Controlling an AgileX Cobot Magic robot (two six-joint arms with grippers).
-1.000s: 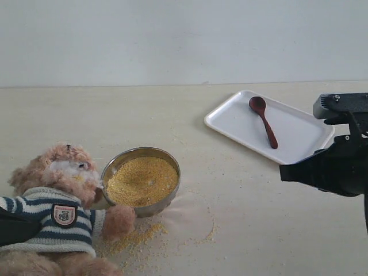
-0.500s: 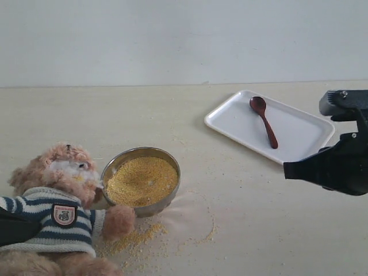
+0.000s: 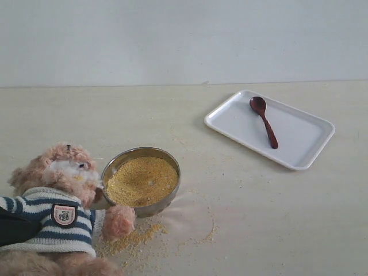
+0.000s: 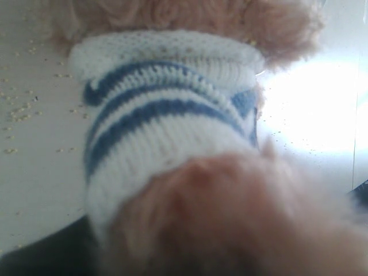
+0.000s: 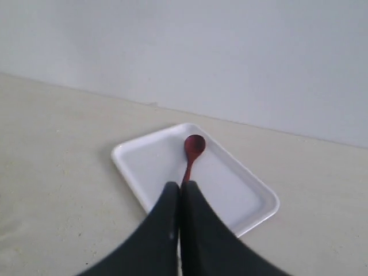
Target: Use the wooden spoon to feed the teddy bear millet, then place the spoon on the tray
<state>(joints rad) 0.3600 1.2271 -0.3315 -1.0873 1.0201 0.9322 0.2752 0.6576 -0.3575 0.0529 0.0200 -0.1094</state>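
Right gripper [image 5: 179,192], jaws pressed together, is now gone from the exterior view's 3 o'clock edge; wooden spoon [image 3: 264,122] stays on tray [image 3: 305,158]. Left gripper [image 3: 10,229] jaws: partly open, gripping the teddy bear.

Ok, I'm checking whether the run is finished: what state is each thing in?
Teddy bear, held by the left gripper beside the bowl.
Bowl, upright, full of millet.
Millet, partly spilled beside the bowl.
Spoon, lying free on the tray.
Tray, flat, holding the spoon.
Right gripper, shut, empty.
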